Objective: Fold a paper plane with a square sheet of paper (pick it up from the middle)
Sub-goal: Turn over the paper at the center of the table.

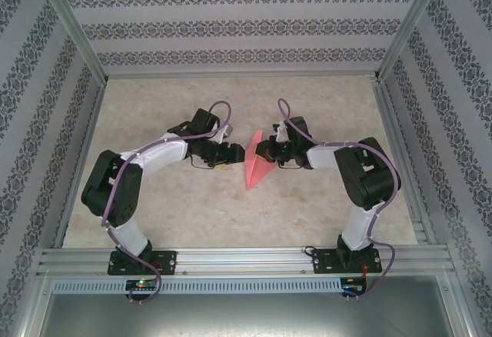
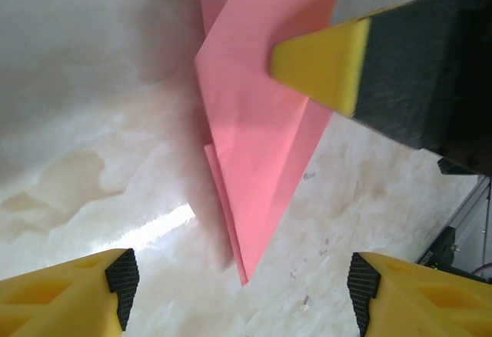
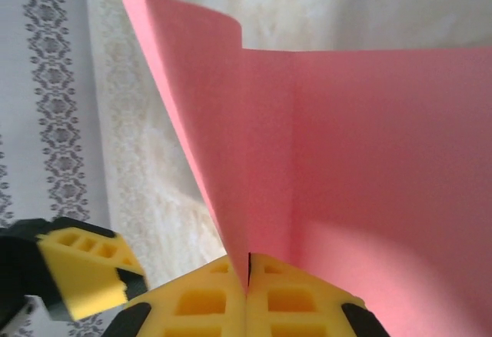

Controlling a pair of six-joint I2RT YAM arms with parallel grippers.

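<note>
The square sheet of paper (image 1: 256,169), pink-red, is folded into a slim pointed paper plane shape on the table between both arms. My right gripper (image 1: 266,151) is shut on its upper edge. In the right wrist view the yellow jaws (image 3: 247,271) pinch a crease of the paper (image 3: 346,160), which rises as a curved wall in front of them. My left gripper (image 1: 234,155) stands open just left of the paper. In the left wrist view its fingertips (image 2: 240,279) straddle the plane's pointed tip (image 2: 261,145) without touching it, and a right fingertip (image 2: 323,64) rests on the paper.
The pale marbled table (image 1: 169,214) is ringed by an aluminium frame (image 1: 246,258) and patterned walls (image 1: 238,21). Both arm bases sit at the near rail. A yellow finger of the left gripper (image 3: 84,264) shows at the lower left of the right wrist view.
</note>
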